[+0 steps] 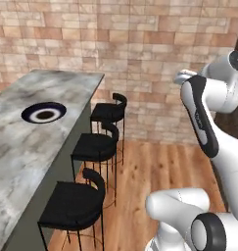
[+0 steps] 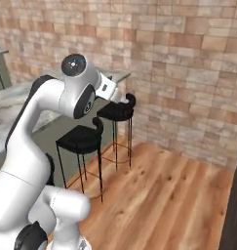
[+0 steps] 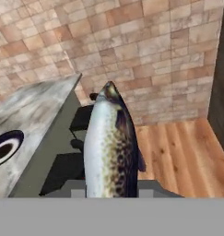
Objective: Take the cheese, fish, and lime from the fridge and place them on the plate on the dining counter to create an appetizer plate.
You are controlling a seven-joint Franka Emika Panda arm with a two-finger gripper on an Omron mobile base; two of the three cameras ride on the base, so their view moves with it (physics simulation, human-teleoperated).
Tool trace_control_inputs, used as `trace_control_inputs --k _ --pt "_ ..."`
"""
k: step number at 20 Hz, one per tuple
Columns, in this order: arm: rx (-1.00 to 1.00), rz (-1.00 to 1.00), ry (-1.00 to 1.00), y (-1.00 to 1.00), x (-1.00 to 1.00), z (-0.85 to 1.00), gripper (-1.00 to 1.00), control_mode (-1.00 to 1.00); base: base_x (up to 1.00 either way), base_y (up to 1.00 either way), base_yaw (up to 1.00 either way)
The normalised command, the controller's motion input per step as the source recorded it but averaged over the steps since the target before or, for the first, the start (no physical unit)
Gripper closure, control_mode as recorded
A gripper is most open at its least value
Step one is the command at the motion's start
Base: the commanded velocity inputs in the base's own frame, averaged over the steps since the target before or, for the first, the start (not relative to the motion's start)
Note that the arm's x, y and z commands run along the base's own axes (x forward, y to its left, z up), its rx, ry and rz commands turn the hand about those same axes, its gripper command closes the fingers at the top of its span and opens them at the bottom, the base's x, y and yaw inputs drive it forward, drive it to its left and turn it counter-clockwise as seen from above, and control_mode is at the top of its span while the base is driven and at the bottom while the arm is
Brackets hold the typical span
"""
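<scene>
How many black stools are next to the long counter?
3, in a row along the counter: near stool, middle stool, far stool by the brick wall. More may sit out of view.

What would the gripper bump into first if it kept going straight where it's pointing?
Probably the brick wall. The gripper, shut on the fish, points past the counter's end and over the stools, though depth is hard to judge.

The round blue-rimmed plate [image 1: 44, 113] sits bare on the long grey marble dining counter [image 1: 22, 147], three black stools [image 1: 93, 147] lined up alongside.
</scene>
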Motion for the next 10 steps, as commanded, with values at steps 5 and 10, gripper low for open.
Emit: trace_control_inputs --k 5,10 --pt "0.0 0.0 0.0 0.0 0.0 0.0 1.0 1.0 1.0 -0.05 0.59" --pt "0.0 0.0 0.0 0.0 0.0 0.0 1.0 1.0 1.0 -0.11 0.68"
